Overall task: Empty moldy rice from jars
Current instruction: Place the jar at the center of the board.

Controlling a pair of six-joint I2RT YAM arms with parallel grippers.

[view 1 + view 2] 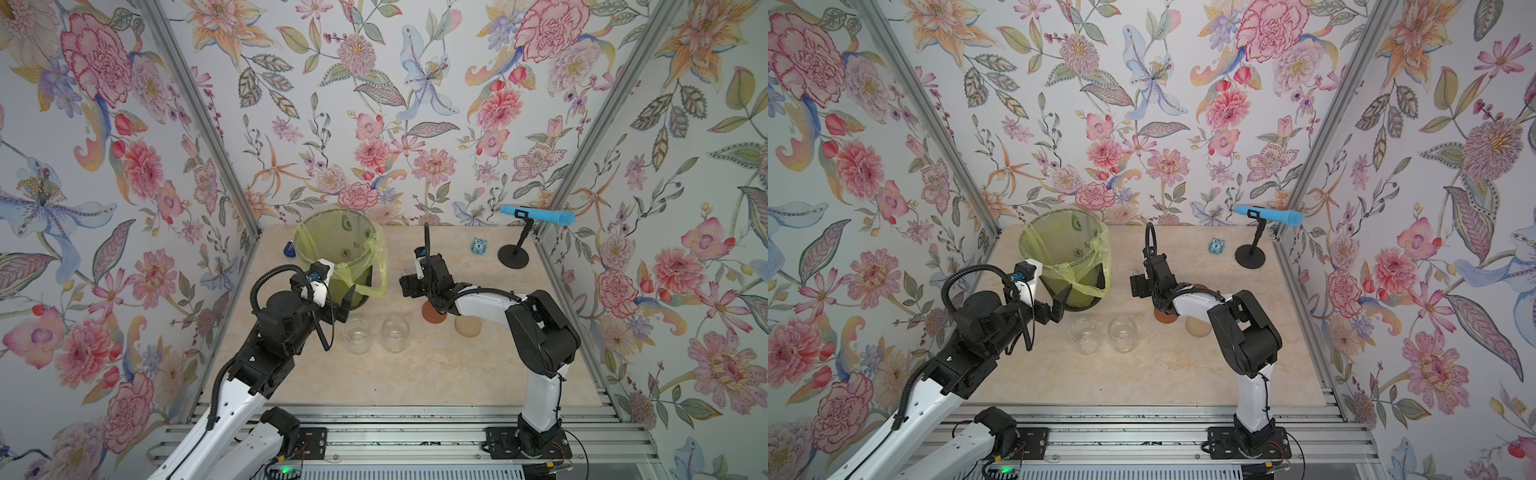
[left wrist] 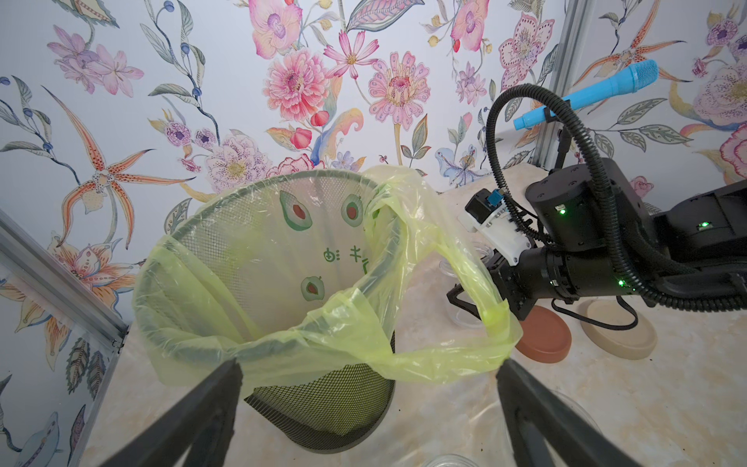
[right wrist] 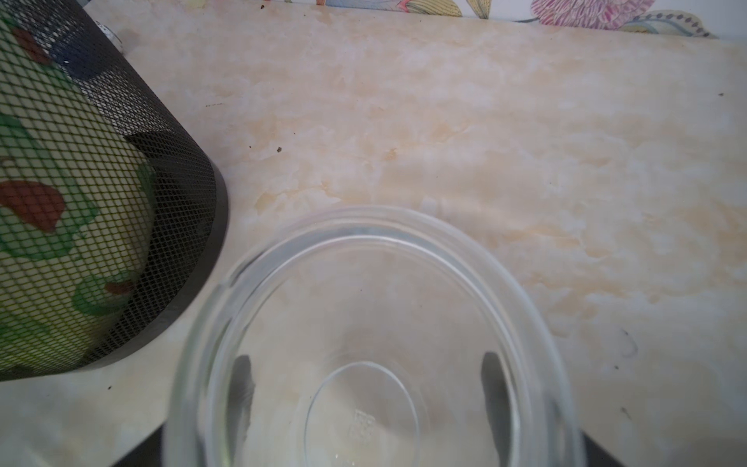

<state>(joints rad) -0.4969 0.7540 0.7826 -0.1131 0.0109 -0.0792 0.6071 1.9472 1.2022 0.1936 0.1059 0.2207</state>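
Two clear glass jars (image 1: 356, 334) (image 1: 395, 332) stand open and look empty at mid-table in both top views. A third jar (image 3: 364, 307) is held just right of the bin (image 1: 332, 224), with my right gripper (image 3: 366, 384) shut on it; its fingers (image 3: 495, 388) show through the glass, and this jar looks empty too. My left gripper (image 2: 370, 364) hangs open by the bin's rim, with nothing between its fingers. No moldy rice shows in any view.
A reddish-brown lid (image 1: 432, 313) and a beige lid (image 1: 467, 326) lie under my right arm. A blue microphone (image 1: 538, 216) on a black stand and a small blue owl toy (image 1: 478, 246) sit at the back right. The liner's loose handle (image 2: 465, 351) droops off the bin.
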